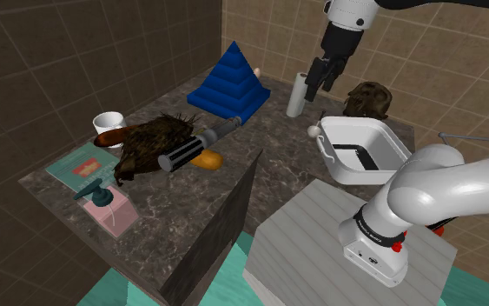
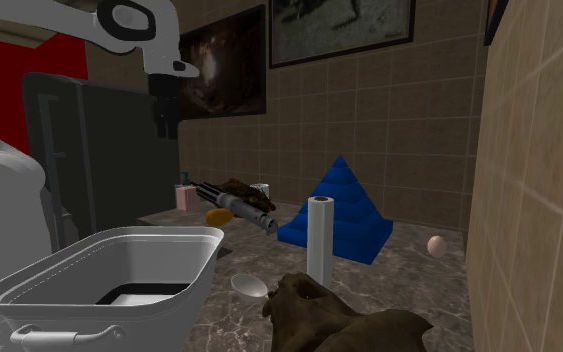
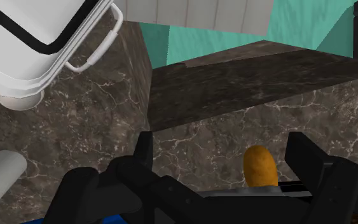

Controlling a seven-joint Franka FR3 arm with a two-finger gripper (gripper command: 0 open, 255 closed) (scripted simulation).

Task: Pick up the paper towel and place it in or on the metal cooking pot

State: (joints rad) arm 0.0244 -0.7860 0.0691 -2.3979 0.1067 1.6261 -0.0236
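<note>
Pincer (image 1: 323,80) above and beside paper towel (image 1: 297,94)

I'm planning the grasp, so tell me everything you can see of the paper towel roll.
The paper towel roll is a plain white cylinder, standing upright on the dark marbled countertop between the blue stepped pyramid and the white pot. Nothing else touches it; the open gripper hovers higher, off to one side, clear of it.

Shoulder camera high over counter (image 1: 173,209), second low behind pot (image 2: 154,312), both toward pyramid (image 1: 230,83).
</note>
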